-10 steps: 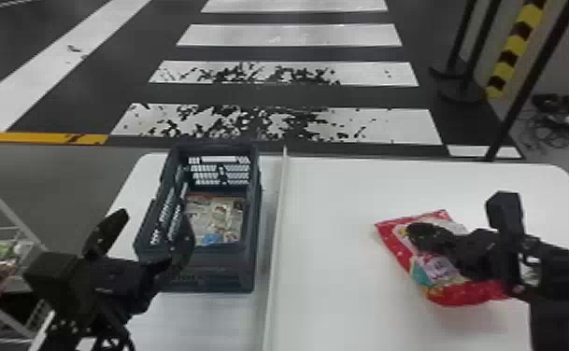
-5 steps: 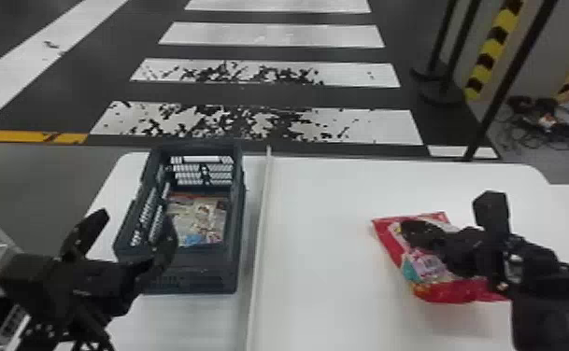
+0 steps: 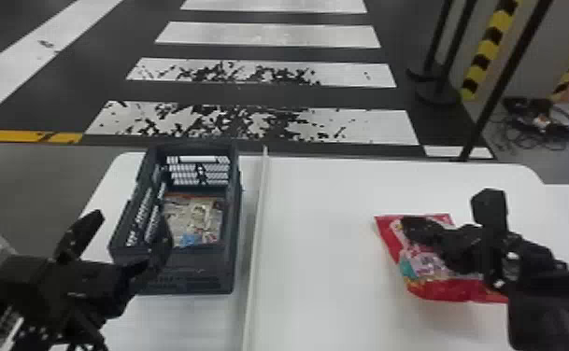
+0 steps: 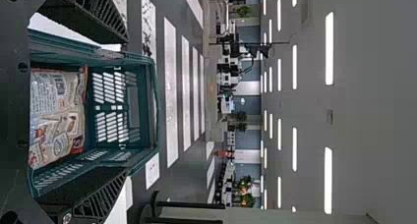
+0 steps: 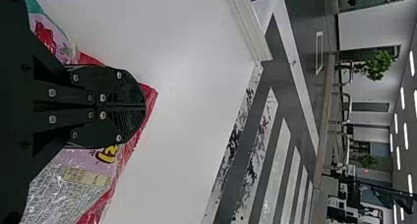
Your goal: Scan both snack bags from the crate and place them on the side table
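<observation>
Right of the dark rectangular plastic crate (image 3: 194, 275), the black right claw (image 3: 409, 229) clamps a red plastic bag (image 3: 421, 268) (left claw (image 3: 130, 224) apart).

- White painted crosswalk stripes (image 3: 269, 35) across the dark floor, the nearer two blotched with black
- A flat orange-yellow floor line (image 3: 7, 136) at the left
- Slim black posts (image 3: 507, 84) at the right, near yellow-and-black striped tape (image 3: 488, 44)
- Tangled black cables (image 3: 530, 116) on the grey floor
- A bushy green plant (image 5: 378, 66) in the background
- Long white ceiling lights (image 4: 329, 47) overhead
</observation>
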`<state>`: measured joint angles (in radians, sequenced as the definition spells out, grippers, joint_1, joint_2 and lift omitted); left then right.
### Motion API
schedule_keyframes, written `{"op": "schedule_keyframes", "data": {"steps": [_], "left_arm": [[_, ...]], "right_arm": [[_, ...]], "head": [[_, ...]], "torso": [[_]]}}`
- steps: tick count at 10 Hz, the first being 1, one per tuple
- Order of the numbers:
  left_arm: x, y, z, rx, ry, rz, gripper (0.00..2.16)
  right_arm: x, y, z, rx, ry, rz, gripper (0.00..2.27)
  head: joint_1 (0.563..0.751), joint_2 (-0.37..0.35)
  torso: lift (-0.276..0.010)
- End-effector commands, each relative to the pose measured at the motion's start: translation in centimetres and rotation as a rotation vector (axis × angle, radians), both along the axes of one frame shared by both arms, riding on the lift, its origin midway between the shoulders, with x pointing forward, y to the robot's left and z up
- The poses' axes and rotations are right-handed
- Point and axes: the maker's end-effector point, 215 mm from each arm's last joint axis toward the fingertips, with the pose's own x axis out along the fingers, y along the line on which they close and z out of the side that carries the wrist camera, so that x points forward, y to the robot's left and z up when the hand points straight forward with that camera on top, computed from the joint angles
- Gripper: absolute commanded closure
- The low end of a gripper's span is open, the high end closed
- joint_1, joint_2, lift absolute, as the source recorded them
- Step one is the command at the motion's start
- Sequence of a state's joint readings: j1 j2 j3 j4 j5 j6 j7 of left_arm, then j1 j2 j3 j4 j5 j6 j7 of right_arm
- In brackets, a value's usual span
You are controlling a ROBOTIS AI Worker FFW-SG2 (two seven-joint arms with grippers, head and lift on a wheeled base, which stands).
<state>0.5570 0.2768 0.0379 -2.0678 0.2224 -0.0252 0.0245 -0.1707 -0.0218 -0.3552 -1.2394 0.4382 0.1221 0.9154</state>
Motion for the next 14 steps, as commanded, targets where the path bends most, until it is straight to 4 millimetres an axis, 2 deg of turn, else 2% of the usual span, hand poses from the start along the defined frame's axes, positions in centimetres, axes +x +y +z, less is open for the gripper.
{"op": "schedule_keyframes", "data": {"steps": [1,2,3,6,8,9,11,14], "left_arm": [[-0.1,-0.1,-0.1,-0.001,0.002,-0.001,0.07],[-0.1,-0.1,-0.1,-0.001,0.002,-0.001,0.07],[-0.1,0.1,0.0,0.000,0.001,0.002,0.07],[0.0,0.0,-0.2,0.000,0.003,0.001,0.07],[0.1,0.0,-0.4,-0.002,0.006,0.002,0.08],[0.2,0.0,-0.4,-0.001,0.006,0.003,0.08],[0.2,0.0,-0.4,0.000,0.008,0.002,0.08],[0.3,0.1,-0.4,0.001,0.008,0.001,0.08]], "right_arm": [[0.0,-0.2,0.1,0.006,-0.002,-0.008,2.24],[-0.4,-0.4,0.3,0.022,-0.003,-0.024,2.24],[-0.5,-1.2,1.8,0.036,-0.012,-0.054,2.24],[-3.5,-3.6,3.4,0.082,-0.008,-0.119,2.24],[-5.1,-4.9,2.6,0.077,0.006,-0.135,2.24],[-5.7,-4.8,2.0,0.080,0.020,-0.135,2.24],[-7.3,-3.9,0.8,0.078,0.032,-0.118,2.24],[-8.0,-2.9,-0.5,0.074,0.044,-0.096,2.24]], "head": [[0.695,0.014],[0.695,0.013],[0.695,0.010],[0.695,-0.007],[0.695,-0.028],[0.695,-0.037],[0.695,-0.042],[0.695,-0.025]], "torso": [[-0.098],[-0.098],[-0.098],[-0.098],[-0.098],[-0.098],[-0.098],[-0.098]]}}
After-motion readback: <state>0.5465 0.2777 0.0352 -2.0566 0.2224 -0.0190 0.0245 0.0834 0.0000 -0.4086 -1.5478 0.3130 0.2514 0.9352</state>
